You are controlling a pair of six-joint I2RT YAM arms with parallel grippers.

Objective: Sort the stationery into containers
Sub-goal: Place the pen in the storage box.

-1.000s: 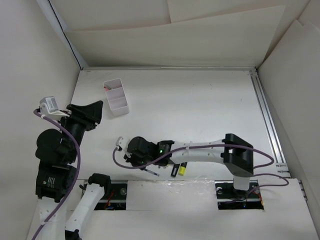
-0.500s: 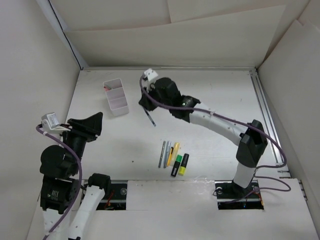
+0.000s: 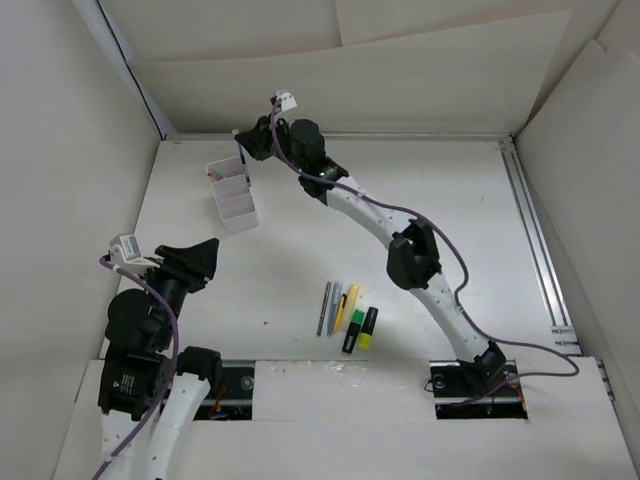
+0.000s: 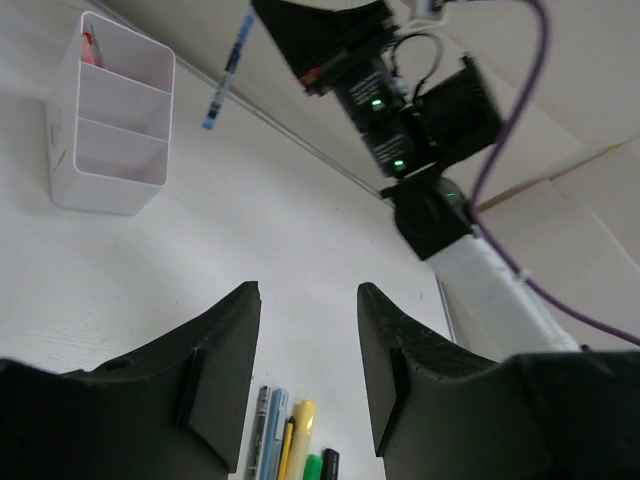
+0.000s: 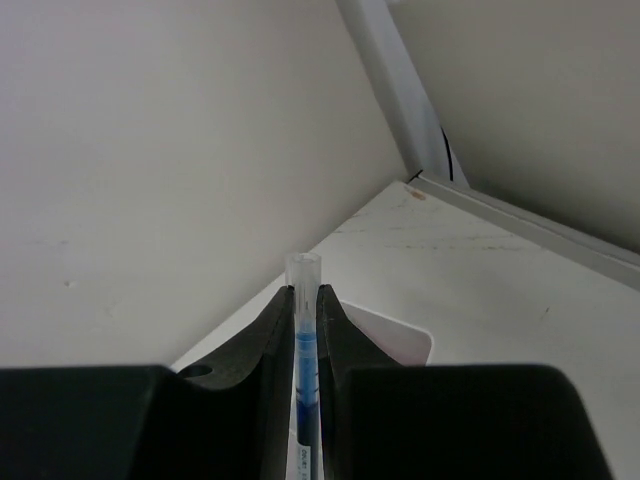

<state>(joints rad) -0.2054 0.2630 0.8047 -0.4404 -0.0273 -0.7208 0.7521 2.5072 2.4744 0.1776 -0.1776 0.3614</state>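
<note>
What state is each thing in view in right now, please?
right gripper, shut on the blue pen.
blue pen, held in the air, not in the white box.
left gripper, open and empty.
white box, upright, something red in its far end.
loose pens, lying side by side on the table.
highlighters, lying beside them.

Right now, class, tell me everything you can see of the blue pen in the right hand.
The blue pen is thin, with a clear, plastic-looking barrel showing blue inside and a clear end. The right hand grips it on both sides, and it hangs tilted in the air by the white box, touching only the hand.
</note>
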